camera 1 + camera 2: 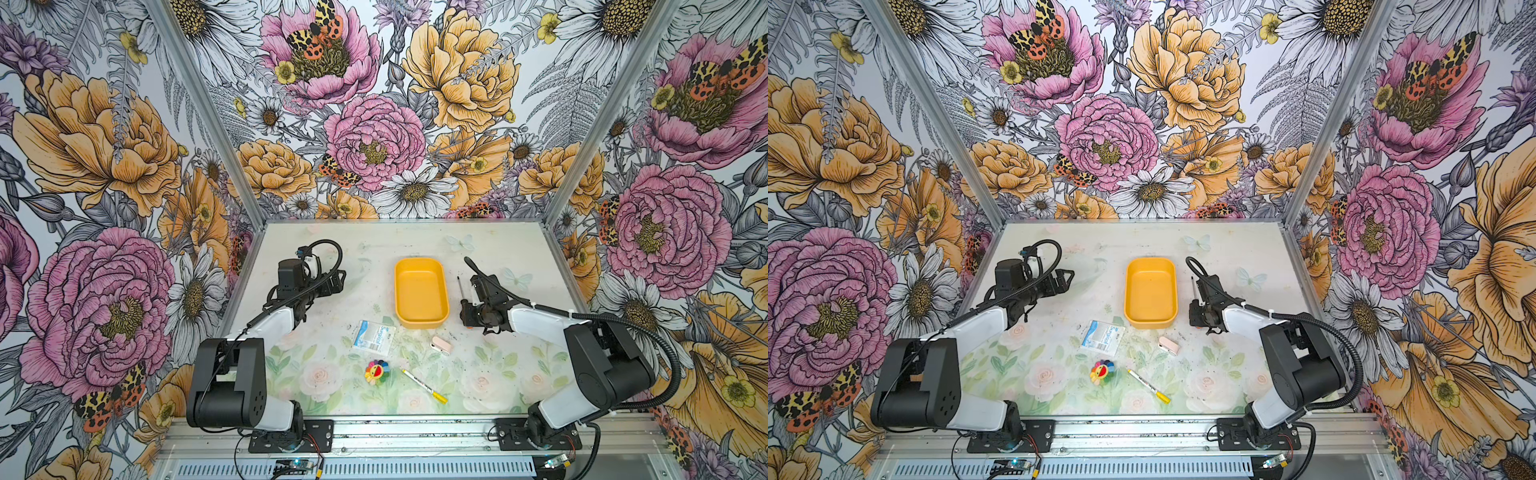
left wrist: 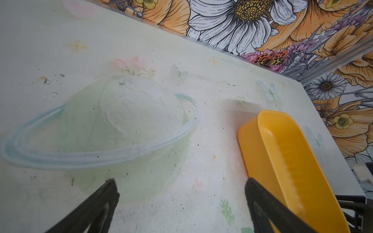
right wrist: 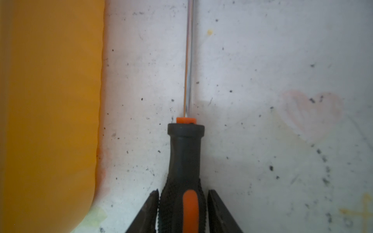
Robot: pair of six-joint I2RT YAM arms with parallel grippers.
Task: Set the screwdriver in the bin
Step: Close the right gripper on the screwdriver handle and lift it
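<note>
The screwdriver [image 3: 185, 157] lies on the table just right of the bin [image 1: 420, 291], parallel to its long side. Its thin shaft [image 1: 459, 286] points to the back. My right gripper [image 3: 182, 193] has come down over the black and orange handle, its two fingers closed against the ribbed sides. In both top views the handle is hidden under that gripper [image 1: 467, 309]. The yellow-orange bin [image 3: 50, 100] is empty. My left gripper [image 2: 181, 183] hovers open over bare table left of the bin [image 2: 282, 151], holding nothing.
Nearer the front lie a blue-and-white packet [image 1: 374, 336], a small pink object [image 1: 440, 345], a rainbow flower toy [image 1: 377, 370] and a white pen with a yellow cap [image 1: 424, 385]. Flowered walls enclose the table on three sides.
</note>
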